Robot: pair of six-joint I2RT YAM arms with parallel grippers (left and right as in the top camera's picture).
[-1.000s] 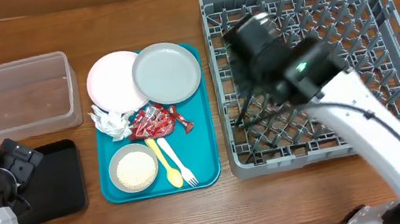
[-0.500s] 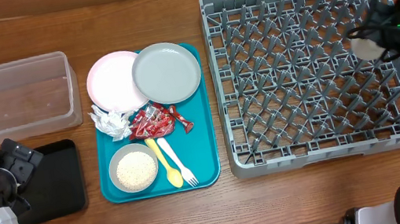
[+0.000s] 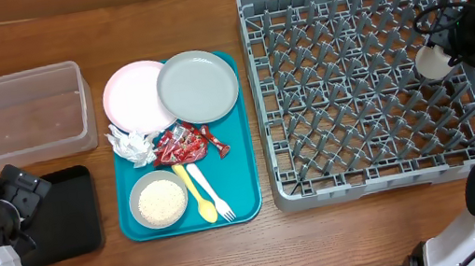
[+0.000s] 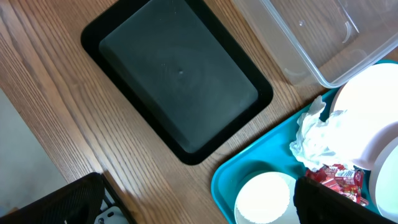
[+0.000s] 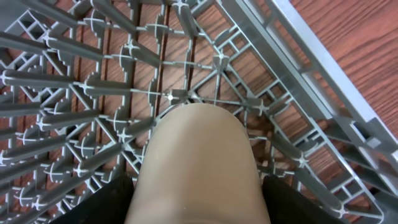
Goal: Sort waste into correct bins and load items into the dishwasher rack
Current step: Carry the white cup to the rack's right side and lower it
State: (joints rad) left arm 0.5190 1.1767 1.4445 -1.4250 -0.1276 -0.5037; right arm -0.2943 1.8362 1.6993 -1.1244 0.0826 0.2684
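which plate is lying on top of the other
The grey-green plate; its rim overlaps the white plate, which sits to its left.

Overhead looks straight down; left wrist hovers well above the black tray, right wrist close above the rack [image 3: 368,186] to the teal tray's right.

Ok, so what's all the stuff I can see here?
tub: one, clear, far left
black tray: one, in front of tub
teal tray: one, middle
plates: two, white and grey-green, back of teal tray
napkin: one, white, crumpled, teal tray
wrappers: red, count unclear, beside napkin
bowl: one, pale, front of teal tray
grains: white, in bowl
spoon: one, yellow, beside bowl
fork: one, white, beside spoon
rack: one, grey, right
cup: one, white, over rack
left gripper: black, open, by black tray
right gripper: black, holding cup
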